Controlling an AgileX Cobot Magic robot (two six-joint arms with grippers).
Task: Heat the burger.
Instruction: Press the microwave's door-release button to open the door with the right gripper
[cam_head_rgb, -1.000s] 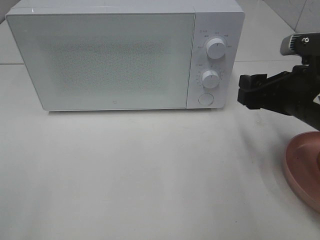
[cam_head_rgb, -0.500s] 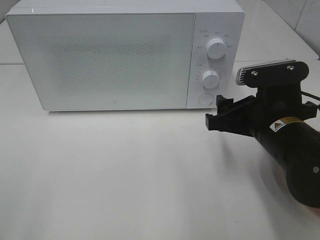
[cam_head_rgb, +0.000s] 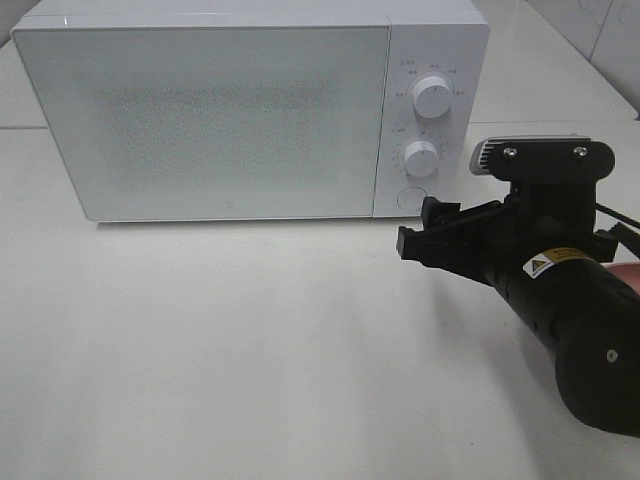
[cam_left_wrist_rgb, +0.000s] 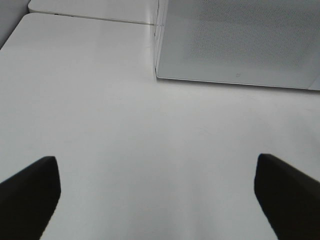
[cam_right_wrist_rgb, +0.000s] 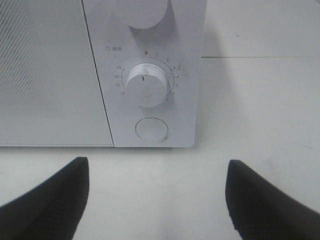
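The microwave (cam_head_rgb: 230, 120) stands at the far side of the table (cam_head_rgb: 250, 340) with its door (cam_head_rgb: 200, 120) shut, so I judge I am at the opening step, before any heating can start. The burger shows in none of my views; I cannot say where it sits.

My right gripper (cam_head_rgb: 418, 228) hangs just in front of the control panel, low on the right of the oven. Its fingers (cam_right_wrist_rgb: 45, 200) are spread wide with nothing between them. Through the wrist camera I look straight at the timer knob (cam_right_wrist_rgb: 146, 85) and, just below it, the round release button (cam_right_wrist_rgb: 152, 129). The button is near but not touched.

My left gripper (cam_left_wrist_rgb: 157, 195) is also spread wide and empty, over bare table near the oven's left front corner.

Next, I think, comes a push on that button. It lies in line with the gap between my right fingers, so going straight in would straddle it. I would need to narrow the fingers or shift sideways so one tip lands squarely, without nudging the knob.
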